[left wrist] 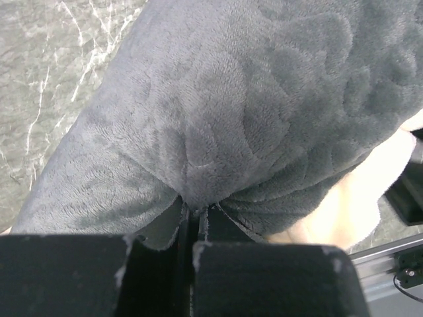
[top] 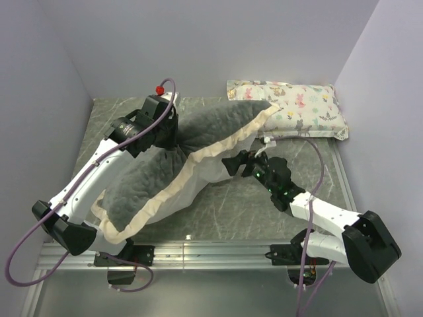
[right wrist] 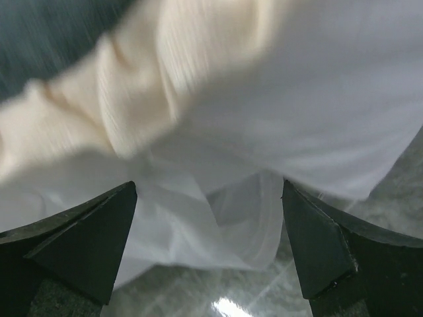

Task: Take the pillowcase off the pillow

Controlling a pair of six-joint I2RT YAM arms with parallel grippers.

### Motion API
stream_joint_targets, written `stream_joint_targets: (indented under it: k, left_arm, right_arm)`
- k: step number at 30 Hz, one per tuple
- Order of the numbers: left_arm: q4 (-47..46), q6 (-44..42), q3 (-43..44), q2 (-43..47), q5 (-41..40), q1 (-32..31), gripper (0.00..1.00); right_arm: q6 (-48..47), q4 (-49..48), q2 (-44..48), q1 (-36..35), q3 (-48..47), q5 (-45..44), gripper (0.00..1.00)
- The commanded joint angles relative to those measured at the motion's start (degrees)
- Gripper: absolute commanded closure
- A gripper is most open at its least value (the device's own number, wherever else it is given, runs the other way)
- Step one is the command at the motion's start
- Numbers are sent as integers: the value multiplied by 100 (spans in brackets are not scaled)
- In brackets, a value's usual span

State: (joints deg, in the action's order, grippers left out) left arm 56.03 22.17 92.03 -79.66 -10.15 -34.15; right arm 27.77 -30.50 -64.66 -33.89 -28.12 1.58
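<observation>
Along the diagonal from near-left to far-right, the pillowcase (top: pixel 152 178) is being pinched by the clamped left gripper (left wrist: pixel 193 214), while its thin white underside is being straddled by the wide-spread right gripper (right wrist: pixel 209 187).

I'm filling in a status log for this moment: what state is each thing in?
pillowcase: off the pillow, grey face pinched up.
pillow: out of the pillowcase, lying flat at the back.
left hand: shut on the pillowcase.
right hand: open, astride the pillowcase's white underside.
</observation>
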Motion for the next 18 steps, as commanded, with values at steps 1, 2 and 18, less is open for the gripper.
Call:
stream_joint_targets:
  k: [1, 2, 18]
  left_arm:
    - [-602, -47, 307, 65, 66, 23, 100]
    - [-593, -55, 324, 47, 75, 23, 100]
    - [-540, -12, 1062, -243, -451, 101, 100]
  right_arm:
    - [-114, -1527, 112, -39, 595, 534, 3]
    - [-114, -1851, 34, -39, 693, 623, 4]
    - [-386, -935, -321, -390, -219, 1293, 97]
